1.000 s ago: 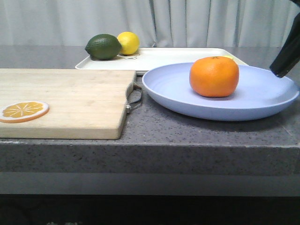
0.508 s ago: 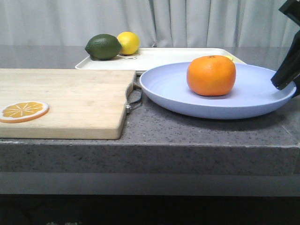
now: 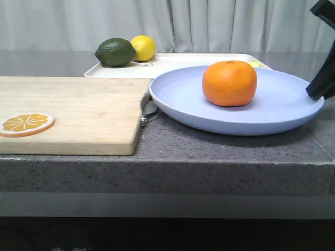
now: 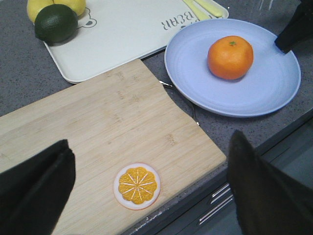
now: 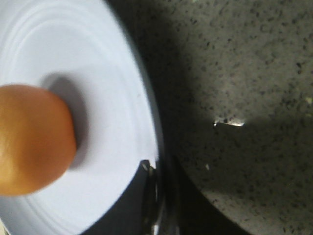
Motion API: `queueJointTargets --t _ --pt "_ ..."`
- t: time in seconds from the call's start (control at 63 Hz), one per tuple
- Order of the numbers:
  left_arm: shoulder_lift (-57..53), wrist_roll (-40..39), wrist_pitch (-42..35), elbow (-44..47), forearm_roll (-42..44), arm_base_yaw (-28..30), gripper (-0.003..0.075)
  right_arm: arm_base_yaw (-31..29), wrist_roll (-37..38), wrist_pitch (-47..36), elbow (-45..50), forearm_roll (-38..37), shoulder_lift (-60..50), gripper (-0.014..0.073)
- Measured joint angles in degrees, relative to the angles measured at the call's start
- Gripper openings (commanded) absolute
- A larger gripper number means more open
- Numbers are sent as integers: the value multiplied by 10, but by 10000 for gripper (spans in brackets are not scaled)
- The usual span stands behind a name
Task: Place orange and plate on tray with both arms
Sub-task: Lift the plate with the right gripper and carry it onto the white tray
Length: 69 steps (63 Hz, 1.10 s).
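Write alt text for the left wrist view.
An orange sits on a pale blue plate, with the right gripper at the plate's rim. A cutting board holds an orange slice; the tray holds a lime.

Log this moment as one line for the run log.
right end effector: shut on plate rim | orange: on plate | left end effector: open above cutting board | tray: without plate

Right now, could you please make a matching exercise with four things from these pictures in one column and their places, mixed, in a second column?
Things:
1. orange
2. lime
3. orange slice
4. right tool

Places:
A. on the wooden cutting board
B. at the plate's right rim
C. on the lavender plate
D. on the cream tray, beside the lemon

Pairs: 1-C, 2-D, 3-A, 4-B
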Motion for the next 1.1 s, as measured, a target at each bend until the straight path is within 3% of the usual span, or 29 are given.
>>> queueJointTargets --t 0.794,1.095 --pt "0 0 0 0 0 0 611 1 17 9 -3 0 1 -60" --pt "0 0 9 0 0 0 611 1 60 50 -101 8 16 -60"
